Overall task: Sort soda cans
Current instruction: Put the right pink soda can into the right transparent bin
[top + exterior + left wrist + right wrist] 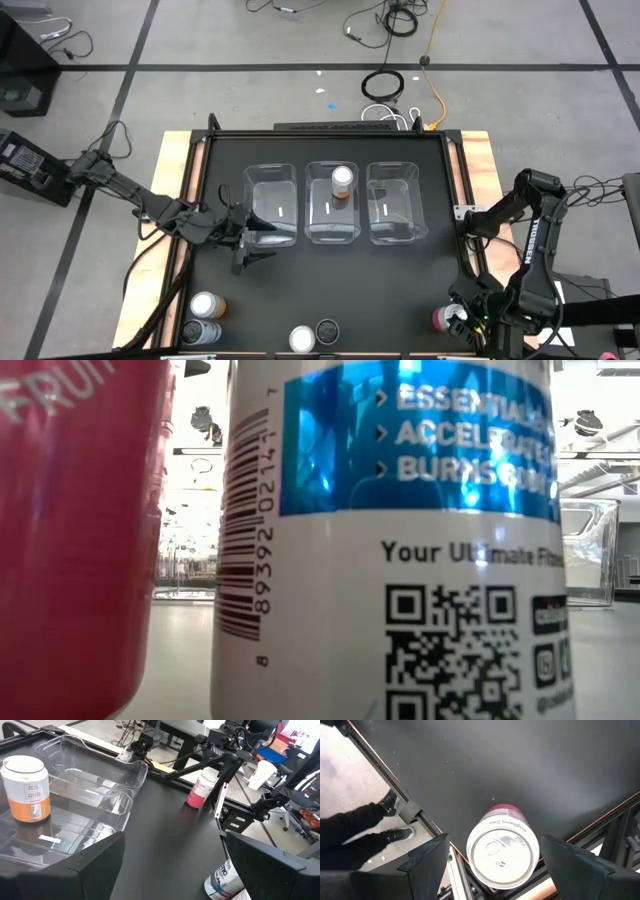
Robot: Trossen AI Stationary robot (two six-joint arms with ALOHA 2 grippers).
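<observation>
Three clear bins are lined up mid-table: left bin [271,203], middle bin [332,203], right bin [393,203]. One orange can [342,183] is seen upright in the middle bin, toward its 12 o'clock end.

Left gripper [262,243] is held just off the left bin's 7 o'clock corner, fingers spread apart, nothing between them.

Right gripper [490,870] is positioned directly above the pink can [503,851] at the table's 4 o'clock corner, near the frame edge; fingers are spread wide either side of the can, not touching it as far as can be judged.

Remaining cans are grouped along the 6 o'clock edge: second orange can [207,305] and a grey can [200,331] at about 7 o'clock, touching or nearly so; a white-topped can [302,339] and a dark-topped can [327,329] at 6 o'clock, just beside each other.

Low view is blocked by two close cans, one pink-sided, one white with blue label; which cans these are can't be confirmed.
</observation>
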